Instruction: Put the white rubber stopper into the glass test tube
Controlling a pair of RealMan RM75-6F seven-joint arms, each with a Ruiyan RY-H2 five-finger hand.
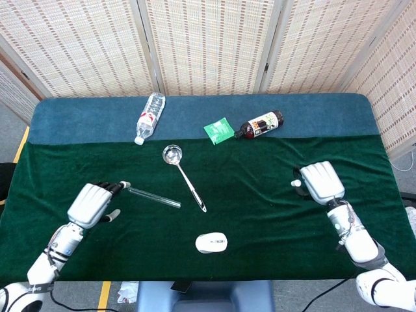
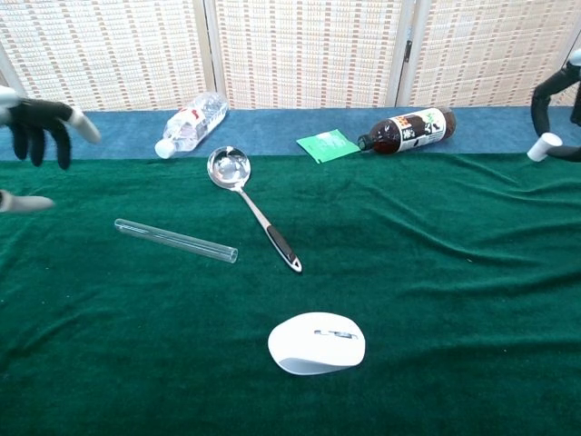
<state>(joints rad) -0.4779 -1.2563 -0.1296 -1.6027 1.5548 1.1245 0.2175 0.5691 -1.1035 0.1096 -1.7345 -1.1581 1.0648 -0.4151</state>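
White stopper seemingly at right hand fingertips

Right robot hand pinching white rubber stopper at right edge, above worktop. Left robot hand hovering with fingers apart at left edge. Glass test tube lying near ladle.

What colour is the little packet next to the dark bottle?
Green; the packet shows best in the chest view.
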